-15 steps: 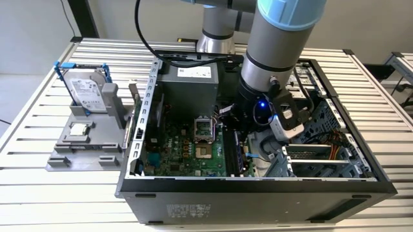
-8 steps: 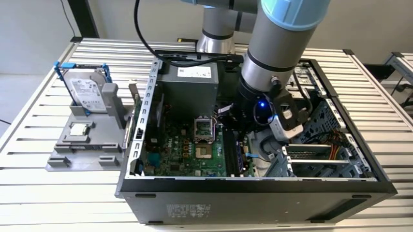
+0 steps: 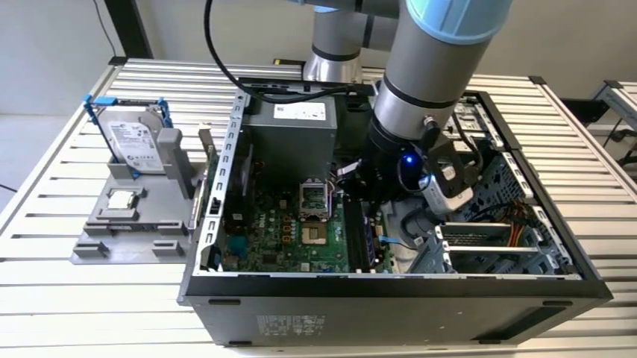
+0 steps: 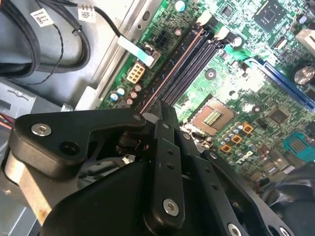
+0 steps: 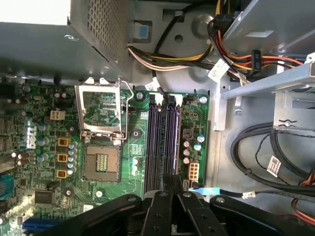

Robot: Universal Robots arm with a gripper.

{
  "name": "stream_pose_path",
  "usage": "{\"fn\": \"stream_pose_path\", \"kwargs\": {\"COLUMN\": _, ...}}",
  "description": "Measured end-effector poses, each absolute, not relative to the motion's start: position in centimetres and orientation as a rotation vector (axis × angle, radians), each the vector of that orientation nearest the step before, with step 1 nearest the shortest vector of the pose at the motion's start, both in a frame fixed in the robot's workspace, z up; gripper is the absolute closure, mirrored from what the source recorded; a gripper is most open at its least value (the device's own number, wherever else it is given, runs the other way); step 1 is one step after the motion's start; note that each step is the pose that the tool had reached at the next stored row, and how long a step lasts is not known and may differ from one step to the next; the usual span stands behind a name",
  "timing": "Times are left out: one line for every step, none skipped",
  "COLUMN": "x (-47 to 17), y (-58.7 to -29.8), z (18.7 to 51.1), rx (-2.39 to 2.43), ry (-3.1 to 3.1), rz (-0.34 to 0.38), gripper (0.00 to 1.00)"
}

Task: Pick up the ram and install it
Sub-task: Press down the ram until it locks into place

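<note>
Inside the PC case, claw w/ fingers together, thin ram edge seemingly pinched between, just above the memory slots; processor socket beside it.

A pale, slatted aluminium worktable fills the evenly lit room, backed by a plain light-grey wall, with a second slatted metal bench at the exterior view's right.

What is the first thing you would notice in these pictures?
The big grey and light-blue robot arm reaching down into the open black computer case on the slatted metal table. Its black gripper sits over the long dark memory slots on the green motherboard. A silver hard drive in a blue bracket stands at the exterior view's left.
</note>
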State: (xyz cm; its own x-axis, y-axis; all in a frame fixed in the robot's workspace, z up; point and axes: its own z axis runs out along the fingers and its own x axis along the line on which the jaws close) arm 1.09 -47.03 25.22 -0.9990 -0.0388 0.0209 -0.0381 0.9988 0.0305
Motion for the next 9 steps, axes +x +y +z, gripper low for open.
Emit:
{"fn": "stream_pose_path", "kwargs": {"x": 1.10, "y": -47.04, "z": 25.26, "rx": 0.072, "ry": -3.119, "rz": -0.048, "gripper": 1.00}}
{"fn": "stream_pose_path", "kwargs": {"x": 1.13, "y": -47.04, "z": 25.31, "rx": 0.083, "ry": -3.119, "rz": -0.049, "gripper": 1.00}}
{"fn": "stream_pose_path", "kwargs": {"x": 1.17, "y": -47.04, "z": 25.36, "rx": 0.092, "ry": -3.118, "rz": -0.050, "gripper": 1.00}}
{"fn": "stream_pose_path", "kwargs": {"x": 1.20, "y": -47.04, "z": 25.42, "rx": 0.103, "ry": -3.118, "rz": -0.050, "gripper": 1.00}}
{"fn": "stream_pose_path", "kwargs": {"x": 1.22, "y": -47.04, "z": 25.48, "rx": 0.114, "ry": -3.118, "rz": -0.052, "gripper": 1.00}}
{"fn": "stream_pose_path", "kwargs": {"x": 1.24, "y": -47.04, "z": 25.50, "rx": 0.123, "ry": -3.118, "rz": -0.053, "gripper": 1.00}}
{"fn": "stream_pose_path", "kwargs": {"x": 1.26, "y": -47.03, "z": 25.52, "rx": 0.134, "ry": -3.118, "rz": -0.054, "gripper": 1.00}}
{"fn": "stream_pose_path", "kwargs": {"x": 1.28, "y": -47.03, "z": 25.57, "rx": 0.144, "ry": -3.118, "rz": -0.054, "gripper": 1.00}}
{"fn": "stream_pose_path", "kwargs": {"x": 1.29, "y": -47.03, "z": 25.61, "rx": 0.150, "ry": -3.118, "rz": -0.054, "gripper": 1.00}}
